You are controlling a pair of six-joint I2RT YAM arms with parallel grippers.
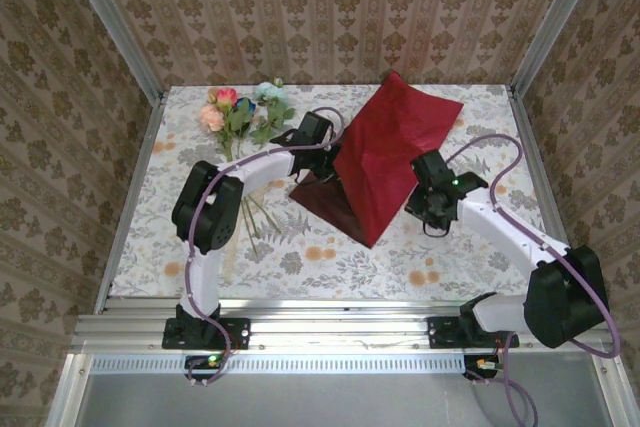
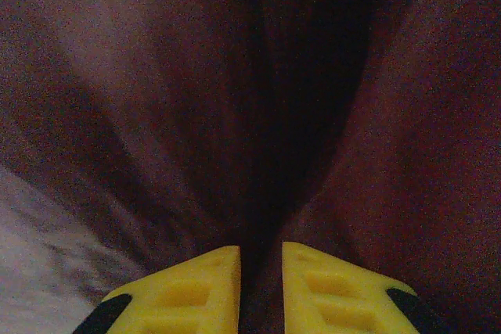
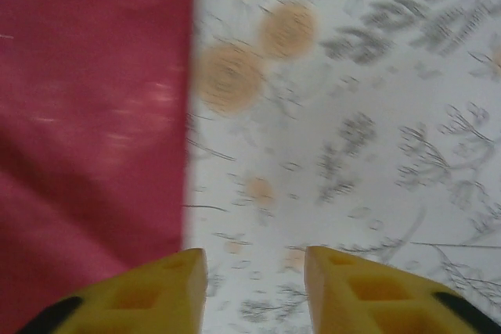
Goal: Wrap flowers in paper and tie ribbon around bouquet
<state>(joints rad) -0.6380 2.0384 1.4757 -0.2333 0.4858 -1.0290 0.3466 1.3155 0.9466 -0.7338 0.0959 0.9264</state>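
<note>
**Red sheet tented between 2 grippers**

The paper (image 1: 385,162) peaks mid-table, its ridge running far to near. The left gripper (image 2: 261,249) is barely parted against the maroon fold. The right gripper (image 3: 254,252) gapes wider, empty, beside the paper's edge. The flowers (image 1: 240,112) lie far-left, nearer the left gripper.

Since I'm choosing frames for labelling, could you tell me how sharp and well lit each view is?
Top external: evenly lit and sharp, no glare. Left wrist: very dark and grainy, the paper close in front of the camera. Right wrist: bright, but the tablecloth is smeared by blur.
</note>
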